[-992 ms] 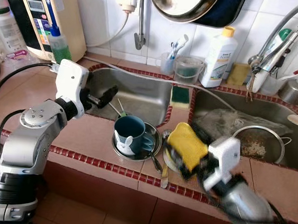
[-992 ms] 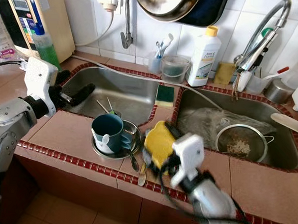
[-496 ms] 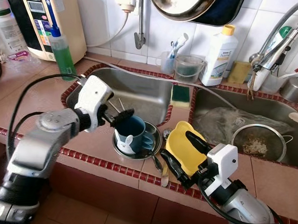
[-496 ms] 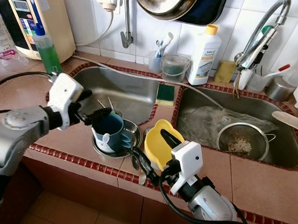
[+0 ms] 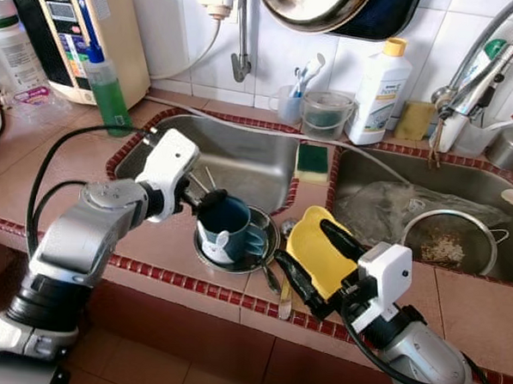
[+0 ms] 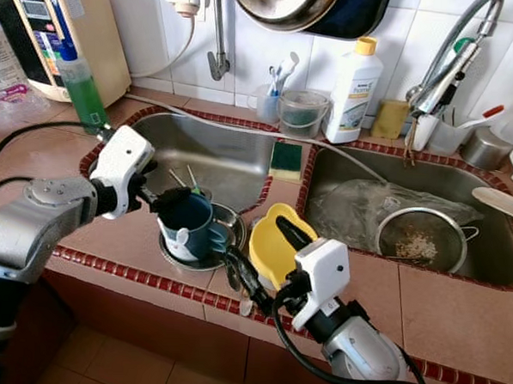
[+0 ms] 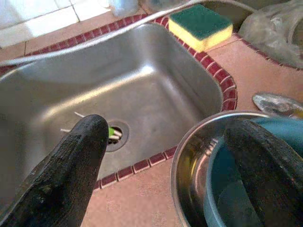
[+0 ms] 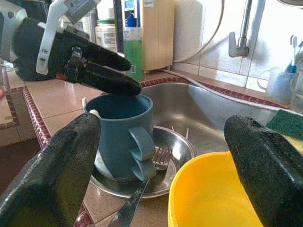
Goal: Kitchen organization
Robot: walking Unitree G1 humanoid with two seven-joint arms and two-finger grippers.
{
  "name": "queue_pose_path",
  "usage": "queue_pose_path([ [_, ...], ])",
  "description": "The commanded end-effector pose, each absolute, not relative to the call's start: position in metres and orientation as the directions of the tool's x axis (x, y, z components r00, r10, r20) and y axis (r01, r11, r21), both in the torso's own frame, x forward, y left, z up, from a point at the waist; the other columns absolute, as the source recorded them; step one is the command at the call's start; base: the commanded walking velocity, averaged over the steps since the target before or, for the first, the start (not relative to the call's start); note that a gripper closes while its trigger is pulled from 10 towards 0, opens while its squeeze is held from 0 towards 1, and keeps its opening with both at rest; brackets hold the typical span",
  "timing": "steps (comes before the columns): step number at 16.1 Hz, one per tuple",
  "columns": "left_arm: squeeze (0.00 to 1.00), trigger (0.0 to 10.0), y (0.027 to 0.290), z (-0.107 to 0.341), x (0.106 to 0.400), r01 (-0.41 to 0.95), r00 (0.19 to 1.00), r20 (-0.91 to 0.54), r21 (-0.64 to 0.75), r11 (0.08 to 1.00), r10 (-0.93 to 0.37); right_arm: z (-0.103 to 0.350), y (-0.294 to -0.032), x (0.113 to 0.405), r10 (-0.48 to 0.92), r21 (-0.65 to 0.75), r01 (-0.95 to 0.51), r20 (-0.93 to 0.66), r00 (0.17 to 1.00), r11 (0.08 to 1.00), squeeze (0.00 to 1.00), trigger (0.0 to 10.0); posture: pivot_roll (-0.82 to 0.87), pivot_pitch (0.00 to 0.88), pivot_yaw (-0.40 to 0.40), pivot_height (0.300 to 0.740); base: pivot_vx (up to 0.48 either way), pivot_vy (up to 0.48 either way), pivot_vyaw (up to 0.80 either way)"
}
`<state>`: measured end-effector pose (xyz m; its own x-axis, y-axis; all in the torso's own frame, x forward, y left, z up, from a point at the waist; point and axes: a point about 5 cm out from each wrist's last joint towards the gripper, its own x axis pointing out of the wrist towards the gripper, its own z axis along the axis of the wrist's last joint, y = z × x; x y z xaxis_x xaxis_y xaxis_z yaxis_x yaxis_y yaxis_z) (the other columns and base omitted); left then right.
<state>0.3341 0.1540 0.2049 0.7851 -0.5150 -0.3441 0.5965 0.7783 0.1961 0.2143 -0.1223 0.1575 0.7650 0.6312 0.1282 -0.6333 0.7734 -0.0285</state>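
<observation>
You see a brushed steel sink [image 7: 142, 90], a glossy blue ceramic-looking mug [image 8: 124, 135] on a shiny metal dish [image 8: 177, 142], a smooth yellow plastic bowl [image 8: 213, 194] at its 3 o'clock, and matt terracotta counter tiles [image 5: 60, 160].

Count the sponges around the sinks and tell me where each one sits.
2. A green-topped yellow sponge lies on the tiled divider between the two sinks. A yellowish sponge stands against the wall tiles behind the right sink, beside the white bottle. Others may be hidden.
</observation>
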Motion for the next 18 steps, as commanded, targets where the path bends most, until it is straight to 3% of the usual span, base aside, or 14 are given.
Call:
queue_pose_path([
  [1, 0.0, 10.0, 0.155, 0.208, 0.335, 0.61, 0.776, -0.36, 0.215, 0.763, -0.518, 0.162, -0.12, 0.213, 0.637, -0.037, -0.639, 0.139, 0.758, 0.769, 0.0, 10.0, -0.2, 0.033, 0.052, 0.74, 0.0, 0.0, 0.0],
  [14, 0.0, 10.0, 0.148, 0.206, 0.332, 0.762, 0.639, -0.469, 0.281, 0.584, -0.609, 0.162, -0.117, 0.215, 0.637, -0.044, -0.638, 0.142, 0.758, 0.769, 0.0, 10.0, -0.2, 0.022, 0.068, 0.74, 0.0, 0.0, 0.0],
  [18, 0.0, 10.0, 0.146, 0.195, 0.338, 0.722, 0.663, -0.516, 0.252, 0.644, -0.542, 0.162, -0.115, 0.214, 0.637, -0.047, -0.638, 0.142, 0.758, 0.769, 0.0, 10.0, -0.22, 0.015, 0.078, 0.74, 0.0, 0.0, 0.0],
])
